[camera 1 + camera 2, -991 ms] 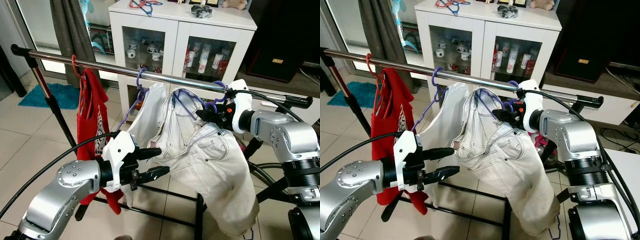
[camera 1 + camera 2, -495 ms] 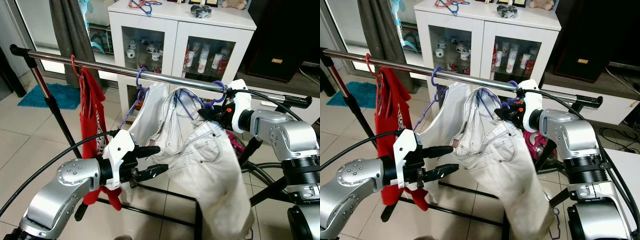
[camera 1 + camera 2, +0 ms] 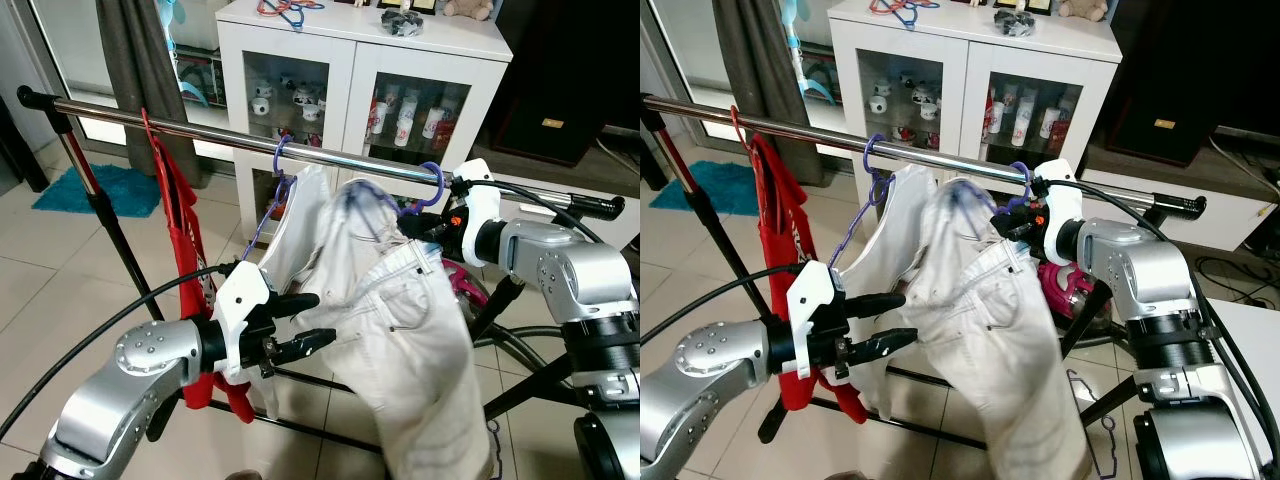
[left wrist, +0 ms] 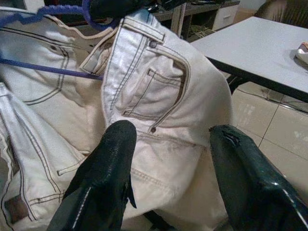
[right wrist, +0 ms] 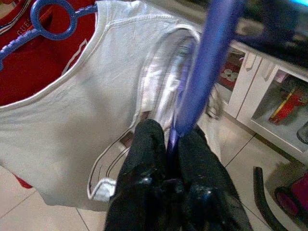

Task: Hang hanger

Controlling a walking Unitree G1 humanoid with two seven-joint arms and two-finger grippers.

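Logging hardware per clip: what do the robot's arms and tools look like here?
Both arms are silver metal with rounded joint housings ringed by small bolts. Each ends in a white wrist block carrying the tool: left tool, right tool, each with two long, glossy black fingers. A black cable loops to each wrist. The right wrist shows a small orange-red mark.

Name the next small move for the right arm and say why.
Probably open the right gripper and ease it back. The purple hanger's hook already appears looped over the steel rail, with the white jeans hanging below it. The fingers are clamped on the hanger; the left gripper is open nearby.
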